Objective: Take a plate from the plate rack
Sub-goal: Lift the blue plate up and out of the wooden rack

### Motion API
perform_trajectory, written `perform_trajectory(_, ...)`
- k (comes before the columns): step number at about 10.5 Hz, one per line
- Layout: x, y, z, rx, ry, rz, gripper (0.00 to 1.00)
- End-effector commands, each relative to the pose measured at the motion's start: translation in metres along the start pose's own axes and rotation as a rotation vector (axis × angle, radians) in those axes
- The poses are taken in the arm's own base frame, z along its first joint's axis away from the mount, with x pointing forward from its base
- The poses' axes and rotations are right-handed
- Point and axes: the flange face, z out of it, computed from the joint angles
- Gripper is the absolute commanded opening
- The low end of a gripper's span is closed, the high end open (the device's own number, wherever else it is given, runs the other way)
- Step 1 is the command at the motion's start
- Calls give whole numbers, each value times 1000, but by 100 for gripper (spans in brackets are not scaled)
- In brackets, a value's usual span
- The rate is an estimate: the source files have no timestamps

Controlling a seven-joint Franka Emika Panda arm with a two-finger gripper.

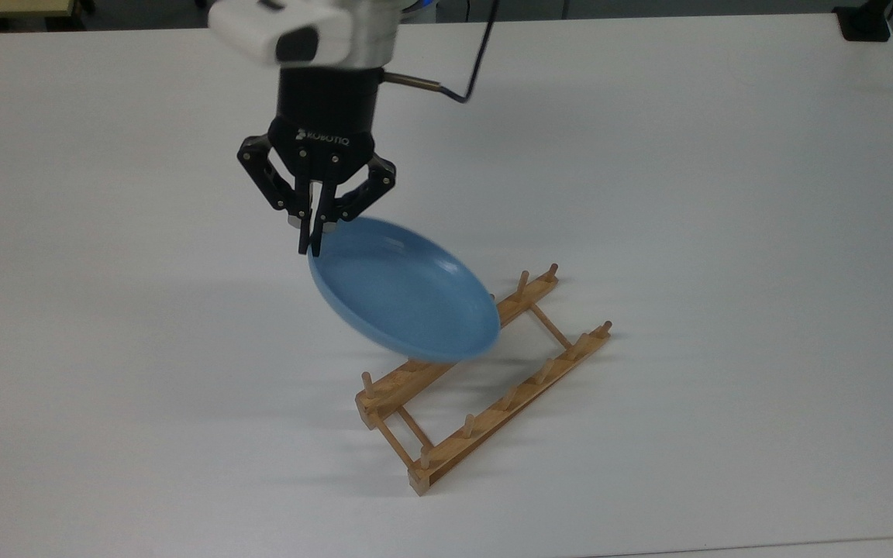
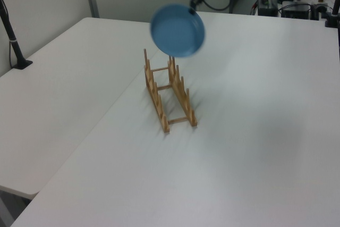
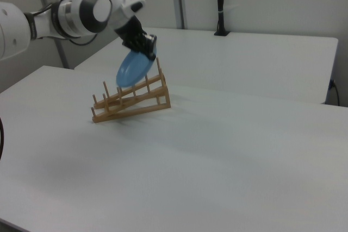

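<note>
My gripper [image 1: 312,246] is shut on the rim of the light-blue plate [image 1: 404,291], which hangs tilted in the air above the plate rack [image 1: 485,380]. The plate is clear of the pegs. In the left view the plate [image 2: 177,30] floats above the far end of the plate rack [image 2: 169,94], held at its upper right edge by the gripper [image 2: 192,8]. From the right view the plate [image 3: 132,69] hangs edge-on over the rack [image 3: 130,100], with the gripper [image 3: 149,52] at its top.
The rack stands on a wide white table [image 1: 725,232]. A black pole on a base [image 2: 13,41] stands at the left view's left, and another black pole [image 3: 220,4] at the back of the right view.
</note>
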Motion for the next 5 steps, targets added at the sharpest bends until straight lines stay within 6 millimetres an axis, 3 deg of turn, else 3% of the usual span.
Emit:
perform_trajectory(1, -52, 48, 19, 237, -309, -266, 0)
perform_trajectory(2, -66, 52, 27, 288, -383, -357, 0)
perform_trajectory(5, -125, 48, 83, 383, -530, -496, 0)
